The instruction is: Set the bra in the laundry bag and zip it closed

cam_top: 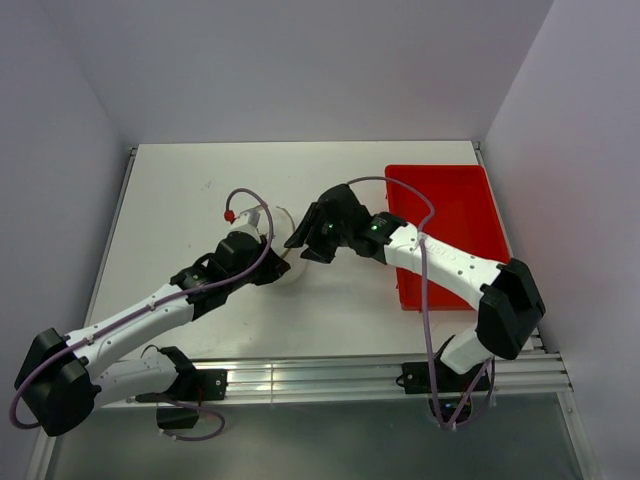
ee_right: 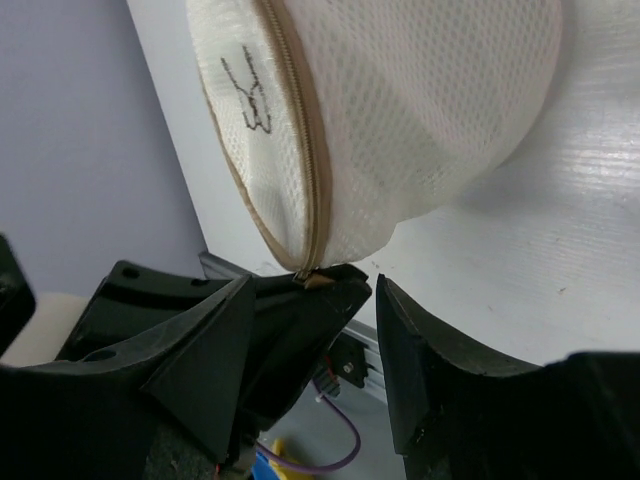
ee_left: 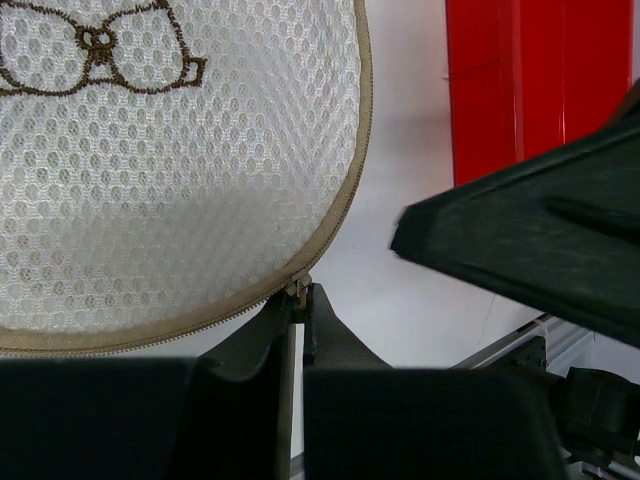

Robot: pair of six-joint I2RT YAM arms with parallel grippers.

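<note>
The cream mesh laundry bag (cam_top: 277,228) lies at mid-table; its face with the dark bra outline fills the left wrist view (ee_left: 150,180). My left gripper (cam_top: 272,268) is shut on the bag's zipper pull (ee_left: 299,291) at the bag's near rim. The zipper (ee_right: 303,150) looks closed along the length that shows. My right gripper (cam_top: 303,243) is open, its fingers (ee_right: 430,345) straddling the left gripper's tip and the pull (ee_right: 320,280) without touching the bag. The bra is not in view.
A red plastic tray (cam_top: 450,225) stands at the right, close behind my right arm; it also shows in the left wrist view (ee_left: 510,90). The right gripper's dark body (ee_left: 530,240) hangs close to the left one. The aluminium rail (cam_top: 330,375) runs along the near edge.
</note>
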